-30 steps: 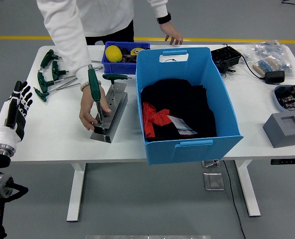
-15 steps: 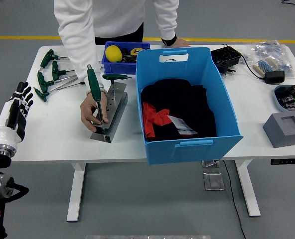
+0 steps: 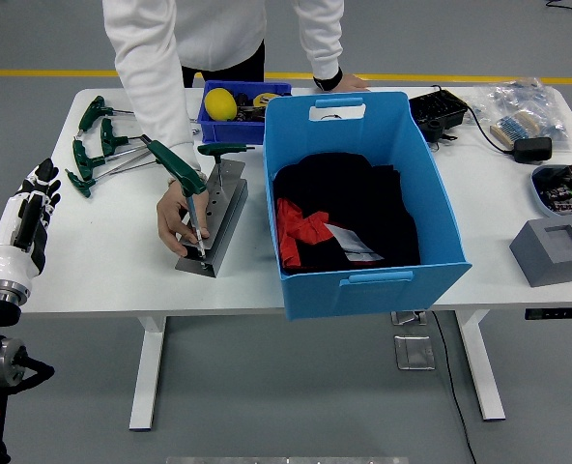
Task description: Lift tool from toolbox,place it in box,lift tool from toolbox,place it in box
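Note:
A grey metal tool stand (image 3: 215, 216) lies on the white table, left of the big blue box (image 3: 361, 198). A person's hand (image 3: 177, 217) holds a green T-handle wrench (image 3: 175, 166) with its shaft tip at the stand's near end. A second green-handled wrench (image 3: 224, 150) stands in the stand's far end. Several more green T-handle wrenches (image 3: 95, 147) lie at the table's far left. My left hand (image 3: 27, 215) hovers at the table's left edge, fingers spread, holding nothing. My right hand is out of view.
The blue box holds black and red cloth (image 3: 336, 220). A small blue bin (image 3: 238, 108) with a yellow tape measure sits behind the stand. The person's other hand (image 3: 340, 84) rests on the table behind the box. A grey block (image 3: 555, 250), cables and a black case (image 3: 438, 111) occupy the right side.
The person has tilted the green wrench's handle over to the left, its tip still at the stand's near end. My left hand has stayed in place.

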Available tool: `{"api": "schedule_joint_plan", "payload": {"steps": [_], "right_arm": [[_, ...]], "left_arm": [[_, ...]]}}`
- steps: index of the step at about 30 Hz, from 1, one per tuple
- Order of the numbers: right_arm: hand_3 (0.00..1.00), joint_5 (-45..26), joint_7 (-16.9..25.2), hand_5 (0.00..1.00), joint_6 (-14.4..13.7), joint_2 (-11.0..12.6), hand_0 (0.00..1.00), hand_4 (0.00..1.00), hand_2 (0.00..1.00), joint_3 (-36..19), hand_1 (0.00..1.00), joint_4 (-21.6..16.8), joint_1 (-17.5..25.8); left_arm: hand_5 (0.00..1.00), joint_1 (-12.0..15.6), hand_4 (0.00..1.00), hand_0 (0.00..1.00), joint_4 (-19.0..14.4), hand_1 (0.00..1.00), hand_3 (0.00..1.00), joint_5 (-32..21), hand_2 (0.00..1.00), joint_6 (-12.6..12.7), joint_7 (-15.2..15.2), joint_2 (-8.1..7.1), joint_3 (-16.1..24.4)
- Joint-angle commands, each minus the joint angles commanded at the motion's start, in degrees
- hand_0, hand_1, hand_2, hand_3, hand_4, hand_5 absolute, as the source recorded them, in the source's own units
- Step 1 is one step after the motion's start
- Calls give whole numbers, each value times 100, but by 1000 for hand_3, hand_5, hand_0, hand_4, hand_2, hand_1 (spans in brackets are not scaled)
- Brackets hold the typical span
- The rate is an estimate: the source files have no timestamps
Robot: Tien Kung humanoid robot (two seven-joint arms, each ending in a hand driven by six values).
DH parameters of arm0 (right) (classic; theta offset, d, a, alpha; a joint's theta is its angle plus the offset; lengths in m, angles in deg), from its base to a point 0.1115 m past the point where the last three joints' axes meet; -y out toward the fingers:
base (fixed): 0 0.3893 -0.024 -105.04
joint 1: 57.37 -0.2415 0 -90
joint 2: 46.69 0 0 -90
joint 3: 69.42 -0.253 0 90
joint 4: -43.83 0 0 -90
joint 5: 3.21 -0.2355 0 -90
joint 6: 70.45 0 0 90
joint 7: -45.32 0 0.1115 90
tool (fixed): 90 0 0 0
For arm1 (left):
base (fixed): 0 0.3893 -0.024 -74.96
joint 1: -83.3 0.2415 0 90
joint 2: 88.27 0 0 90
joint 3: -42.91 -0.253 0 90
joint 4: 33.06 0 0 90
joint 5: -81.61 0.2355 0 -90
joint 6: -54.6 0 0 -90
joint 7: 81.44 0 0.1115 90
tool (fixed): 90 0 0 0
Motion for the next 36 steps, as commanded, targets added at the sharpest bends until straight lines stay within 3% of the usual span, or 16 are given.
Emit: {"api": "schedule_joint_plan", "payload": {"steps": [1, 2, 7, 8, 13, 14, 17, 19, 20, 25, 26, 31, 36], "right_arm": [[571, 1, 0, 660, 0, 0, 641, 832, 730, 0, 632, 0, 3], [572, 2, 0, 660, -1, -1, 641, 832, 730, -2, 632, 0, 7], [572, 8, -2, 660, -4, -2, 641, 832, 730, -9, 632, 0, 16], [572, 9, -2, 659, -4, -2, 641, 832, 730, -11, 632, 0, 18], [572, -5, -2, 659, -5, -2, 641, 832, 730, 0, 632, 0, 22], [572, -6, -2, 659, -4, -2, 641, 832, 730, 0, 632, 0, 20], [572, -18, -1, 659, -4, -1, 641, 832, 730, 5, 632, 0, 15], [572, -26, -1, 659, -6, -2, 641, 832, 730, 4, 632, 0, 11], [573, -25, -2, 659, -7, -2, 641, 832, 730, 0, 632, 0, 8], [573, -20, -6, 659, -4, 2, 641, 832, 730, -8, 632, 0, -7], [572, -17, -7, 659, -3, 2, 641, 832, 730, -10, 632, 0, -9], [572, -32, -9, 659, -7, 6, 641, 832, 730, -8, 632, 0, -20], [572, -36, -13, 659, -10, 8, 641, 832, 731, -8, 632, 0, -31]], "left_arm": [[872, 0, 998, 998, -19, 998, 984, 103, 998, 41, -22, -3, -8], [811, 0, 998, 998, -44, 998, 998, 229, 998, 90, -50, -7, -17], [811, -27, 998, 998, -205, 998, 998, 1088, 998, 347, -191, -80, -34], [651, -35, 998, 998, -242, 998, 998, 1314, 998, 380, -223, -104, -24], [651, -66, 998, 998, -510, 998, 998, 2504, 998, 441, -386, -250, 57], [519, -77, 998, 998, -625, 998, 998, 2764, 998, 452, -423, -301, 73], [519, -115, 998, 998, -887, 998, 998, 3457, 998, 441, -498, -450, 28], [519, -162, 998, 998, -1105, 998, 998, 3941, 998, 344, -552, -644, -120], [414, -195, 998, 998, -1202, 998, 998, 4202, 998, 270, -570, -753, -212], [414, -489, 998, 998, -1640, 998, 998, 5376, 998, -228, -574, -1403, -779], [368, -550, 998, 998, -1701, 998, 998, 5376, 998, -330, -568, -1515, -892], [368, -1018, 998, 998, -1885, 998, 998, 5376, 998, -760, -559, -2035, -1559], [356, -1604, 998, 998, -1697, 998, 998, 5376, 998, -1044, -505, -2364, -2210]]}}
